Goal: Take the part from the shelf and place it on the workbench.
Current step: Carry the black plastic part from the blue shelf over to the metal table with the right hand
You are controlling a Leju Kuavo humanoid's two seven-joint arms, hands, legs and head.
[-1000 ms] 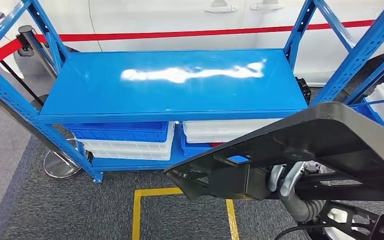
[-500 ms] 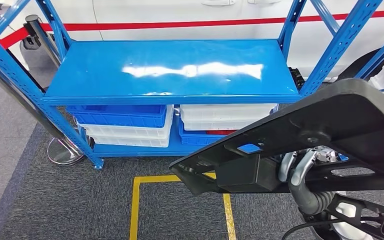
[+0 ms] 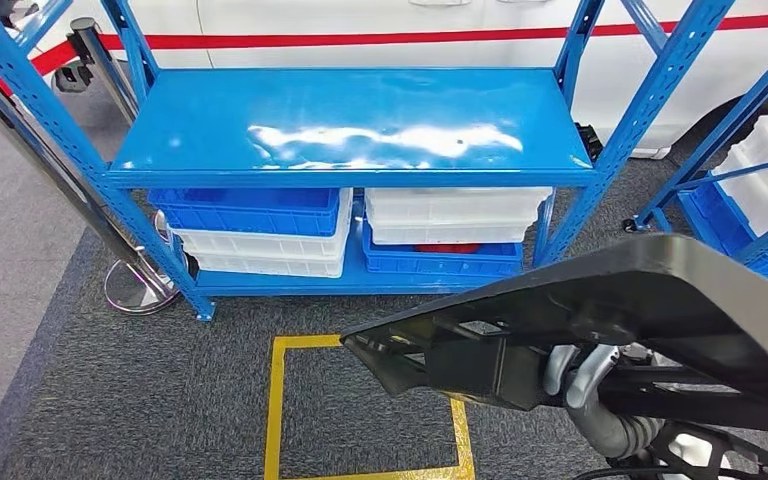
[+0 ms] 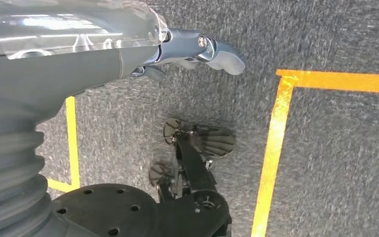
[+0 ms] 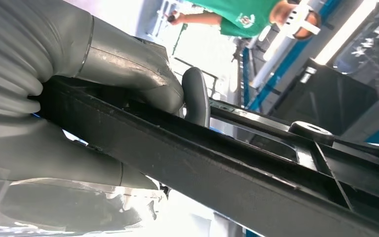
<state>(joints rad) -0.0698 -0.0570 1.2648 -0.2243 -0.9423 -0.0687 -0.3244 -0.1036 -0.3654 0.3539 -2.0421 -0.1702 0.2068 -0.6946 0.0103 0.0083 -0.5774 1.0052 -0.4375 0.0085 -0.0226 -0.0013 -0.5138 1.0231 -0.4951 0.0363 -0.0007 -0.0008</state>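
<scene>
Right hand (image 3: 582,372) grips the black part (image 3: 620,300), which we find held low at near right, above the carpet (image 3: 110,400) and short of the blue shelf (image 3: 360,130). We note the left hand (image 4: 197,49) hanging free, fingers apart, holding nothing.

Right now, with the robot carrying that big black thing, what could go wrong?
The black part is wide and held by the right hand alone, so it might tilt or slip. Sticking far out in front, it could clip the blue shelf. A person stands near, within possible swing.
</scene>
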